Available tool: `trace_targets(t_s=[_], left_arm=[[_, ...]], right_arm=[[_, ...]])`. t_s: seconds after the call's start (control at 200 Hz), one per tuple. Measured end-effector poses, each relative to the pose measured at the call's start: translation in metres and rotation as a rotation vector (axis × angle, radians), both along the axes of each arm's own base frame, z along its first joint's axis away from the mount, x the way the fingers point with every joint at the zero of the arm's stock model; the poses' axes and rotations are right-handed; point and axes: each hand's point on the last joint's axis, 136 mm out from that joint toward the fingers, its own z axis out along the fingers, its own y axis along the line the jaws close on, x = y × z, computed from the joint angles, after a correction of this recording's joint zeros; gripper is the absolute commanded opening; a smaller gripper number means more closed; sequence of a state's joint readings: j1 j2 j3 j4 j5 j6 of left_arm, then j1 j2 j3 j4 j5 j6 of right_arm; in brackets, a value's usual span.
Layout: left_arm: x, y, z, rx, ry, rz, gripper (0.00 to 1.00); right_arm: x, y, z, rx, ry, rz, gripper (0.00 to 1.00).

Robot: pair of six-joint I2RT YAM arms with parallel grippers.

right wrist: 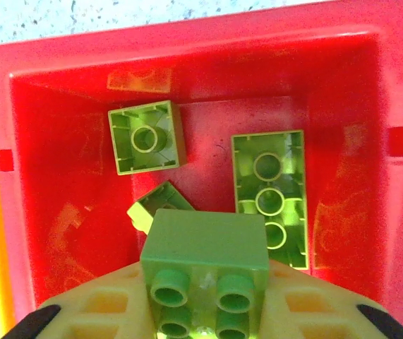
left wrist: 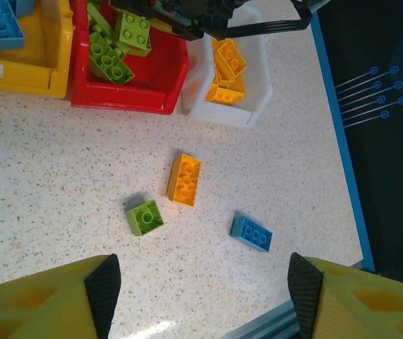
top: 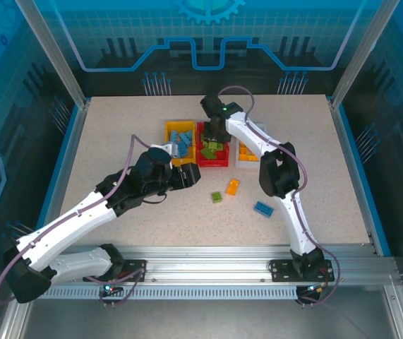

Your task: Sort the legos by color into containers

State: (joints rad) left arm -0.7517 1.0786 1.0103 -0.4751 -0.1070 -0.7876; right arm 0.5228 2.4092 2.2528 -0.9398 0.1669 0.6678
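Right end effector (right wrist: 208, 323), fingertips (right wrist: 37, 321) cropped: grip on green brick (right wrist: 205, 244) over red bin (right wrist: 187, 42) unclear; left end effector (left wrist: 200, 282) released.

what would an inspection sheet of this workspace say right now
surface: speckled table, three strays on it: loose orange brick, loose green brick, loose blue brick.
job's things: yellow bin holds blue bricks, red bin green bricks, white bin orange bricks.
clutter: nothing seen.
grippers: left gripper open, empty, above the table; right gripper clamps the lifted green brick over the red bin.
cables: left arm cable and right arm cable loop clear of the bricks.
surroundings: blue panels, metal rail at the near edge.
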Motion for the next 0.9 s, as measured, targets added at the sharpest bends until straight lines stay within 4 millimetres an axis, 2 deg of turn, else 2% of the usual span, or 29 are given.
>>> trace_targets(t_s=[0.12,0.305,0.39,0.51,0.67,0.76,0.825,0.9], left_arm=[[0.0,0.0,-0.003,0.003,0.003,-0.001,0.68],[-0.003,0.001,-0.017,0.018,0.027,-0.007,0.68],[-0.004,0.001,-0.025,0.03,0.042,-0.009,0.68],[-0.005,0.002,-0.033,0.044,0.059,-0.008,0.68],[-0.006,0.001,-0.037,0.037,0.08,0.0,0.68],[-0.007,0.001,-0.04,0.037,0.089,0.001,0.68],[-0.007,0.0,-0.043,0.042,0.099,-0.005,0.67],[-0.008,-0.003,-0.05,0.058,0.115,-0.013,0.67]], right_arm=[[-0.002,0.003,0.001,0.01,0.01,0.016,0.53],[-0.005,0.009,0.006,0.012,-0.001,0.032,0.53],[-0.013,0.011,0.019,0.01,-0.015,0.043,0.53],[-0.028,0.013,0.058,0.016,-0.081,0.059,0.52],[-0.053,0.009,0.139,0.067,-0.247,0.076,0.52],[-0.073,-0.006,0.178,0.092,-0.338,0.07,0.52],[-0.088,-0.021,0.196,0.103,-0.383,0.058,0.52],[-0.11,-0.039,0.203,0.108,-0.411,0.049,0.53]])
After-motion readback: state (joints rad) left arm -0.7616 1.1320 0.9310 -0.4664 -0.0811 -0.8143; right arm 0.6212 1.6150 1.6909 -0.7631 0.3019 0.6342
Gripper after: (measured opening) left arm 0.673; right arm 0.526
